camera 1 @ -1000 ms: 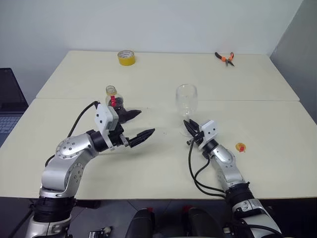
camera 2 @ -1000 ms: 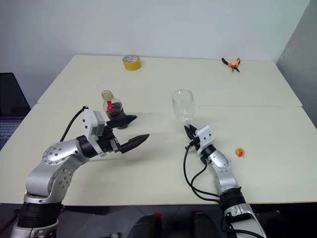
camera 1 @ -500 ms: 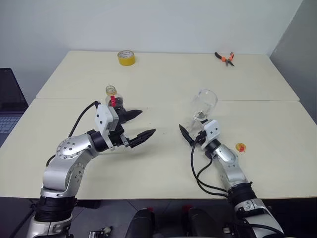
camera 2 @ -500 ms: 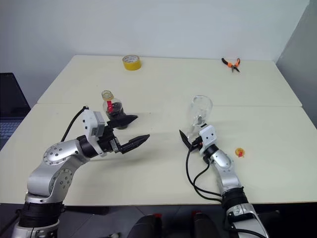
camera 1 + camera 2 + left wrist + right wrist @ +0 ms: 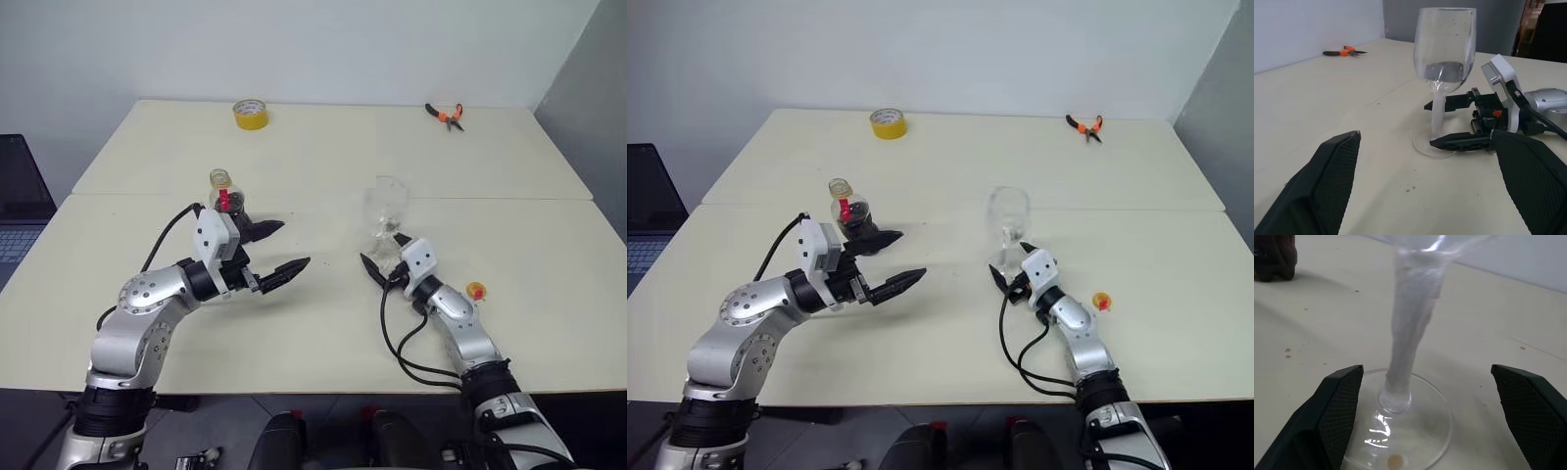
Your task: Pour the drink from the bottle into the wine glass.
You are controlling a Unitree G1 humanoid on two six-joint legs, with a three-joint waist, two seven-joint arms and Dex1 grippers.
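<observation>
The wine glass [image 5: 389,211] stands upright near the middle of the table [image 5: 323,323], and I can't see any drink in it. My right gripper [image 5: 384,262] sits low at its stem with its fingers spread wide on both sides, not pinching. The bottle [image 5: 227,200] stands well off to the left, with no cap that I can see and dark drink [image 5: 856,223] in the bottom. My left gripper [image 5: 278,251] is wide too, holding nothing, just beside the bottle. I think pouring hasn't started. Next I should grab the bottle and bring it over.
</observation>
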